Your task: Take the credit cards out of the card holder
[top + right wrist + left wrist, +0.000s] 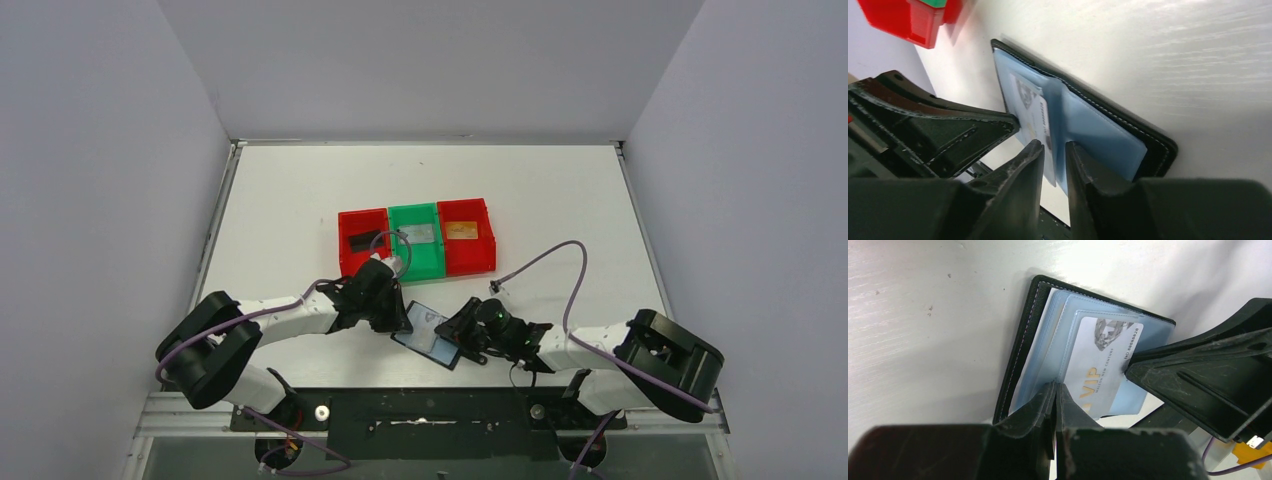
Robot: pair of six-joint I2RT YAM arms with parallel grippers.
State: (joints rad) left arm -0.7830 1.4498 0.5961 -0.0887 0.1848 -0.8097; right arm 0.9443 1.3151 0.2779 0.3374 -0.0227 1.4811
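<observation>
The black card holder (430,338) lies open on the table near the front edge, its blue-grey pockets fanned up. A white and silver-grey credit card (1103,365) marked VIP sits in one clear pocket. My left gripper (1055,385) is shut, pinching the near edge of a blue pocket leaf. My right gripper (1054,147) comes in from the other side with its jaws slightly apart. The card's edge (1033,107) and a pocket leaf stand in that gap. Three more cards lie in the bins: a black card (357,240), a silver-grey card (421,232) and an orange-gold card (461,230).
Three small bins stand in a row just behind the holder: a red bin (350,262), a green bin (425,265) and a second red bin (470,260). Purple cables (560,255) loop above both arms. The two grippers' fingers nearly meet over the holder.
</observation>
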